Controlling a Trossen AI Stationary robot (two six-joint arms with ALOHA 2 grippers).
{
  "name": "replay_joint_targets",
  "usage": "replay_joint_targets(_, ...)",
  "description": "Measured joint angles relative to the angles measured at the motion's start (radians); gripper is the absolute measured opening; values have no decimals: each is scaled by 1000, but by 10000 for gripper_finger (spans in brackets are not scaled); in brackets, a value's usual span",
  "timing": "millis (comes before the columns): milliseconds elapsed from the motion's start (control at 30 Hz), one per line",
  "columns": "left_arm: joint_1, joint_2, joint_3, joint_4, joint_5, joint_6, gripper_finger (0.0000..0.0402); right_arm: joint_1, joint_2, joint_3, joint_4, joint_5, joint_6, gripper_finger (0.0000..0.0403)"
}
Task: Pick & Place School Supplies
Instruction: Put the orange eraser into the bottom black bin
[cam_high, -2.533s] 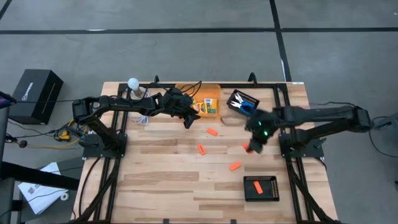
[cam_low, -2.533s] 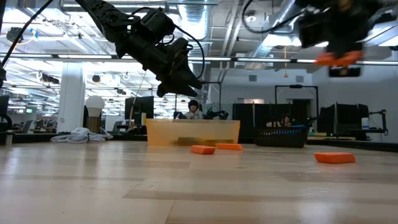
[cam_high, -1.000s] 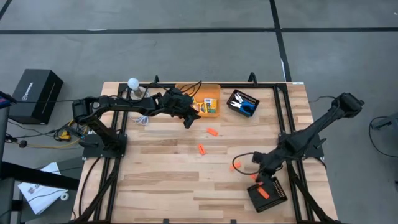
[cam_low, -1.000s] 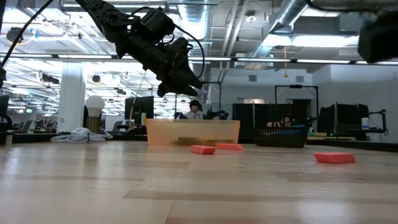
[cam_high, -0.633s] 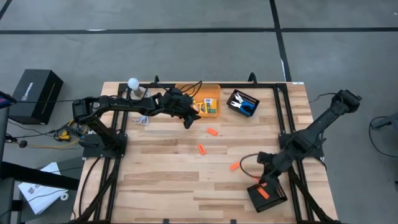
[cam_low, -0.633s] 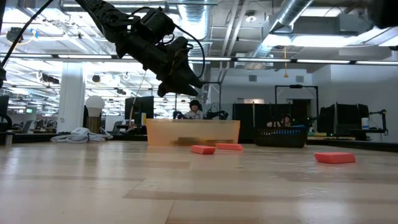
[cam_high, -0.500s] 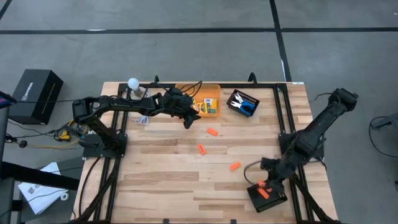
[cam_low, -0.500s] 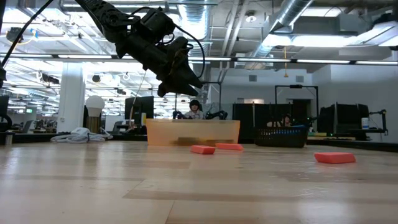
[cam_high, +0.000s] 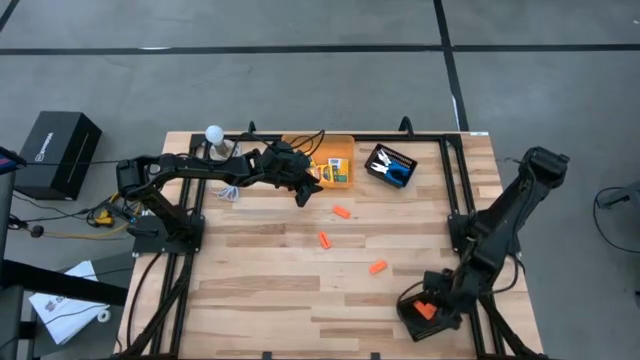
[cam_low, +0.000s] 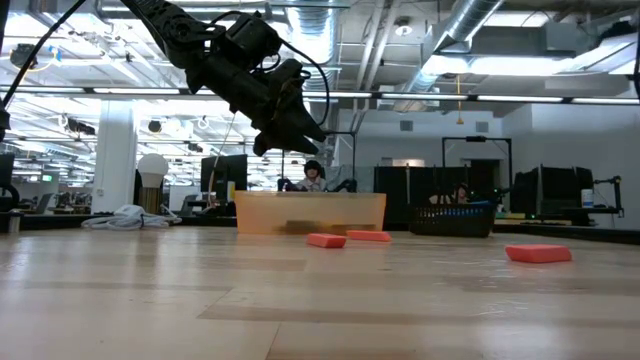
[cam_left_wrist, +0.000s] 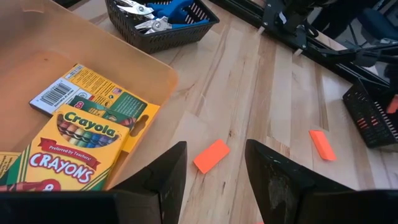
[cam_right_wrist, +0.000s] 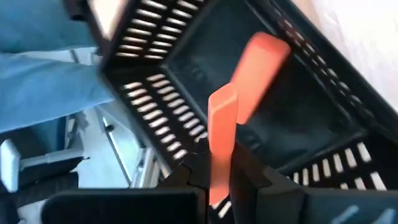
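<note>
Right pincer (cam_right_wrist: 219, 177) clenched on flat orange piece (cam_right_wrist: 222, 134) inside ribbed black tray (cam_right_wrist: 298, 118).

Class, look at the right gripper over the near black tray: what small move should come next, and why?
Probably open. The right gripper is shut on an orange piece held over the black tray, where another orange piece already lies, so releasing should drop it in.

Grey concrete floor (cam_high: 300, 90) surrounds the wooden table (cam_high: 270, 280); beyond lies a bright hall with ceiling ducts (cam_low: 470, 25) and a white pillar (cam_low: 115, 150).
</note>
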Motion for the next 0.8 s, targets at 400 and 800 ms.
replay_joint_targets(400, 0, 0, 0, 9, 46, -2, 159, 4, 5, 0, 6, 4, 121, 195)
replay_joint_targets(800, -9, -132, 0, 105, 146, -24, 159, -1, -150, 0, -7, 92, 123, 198)
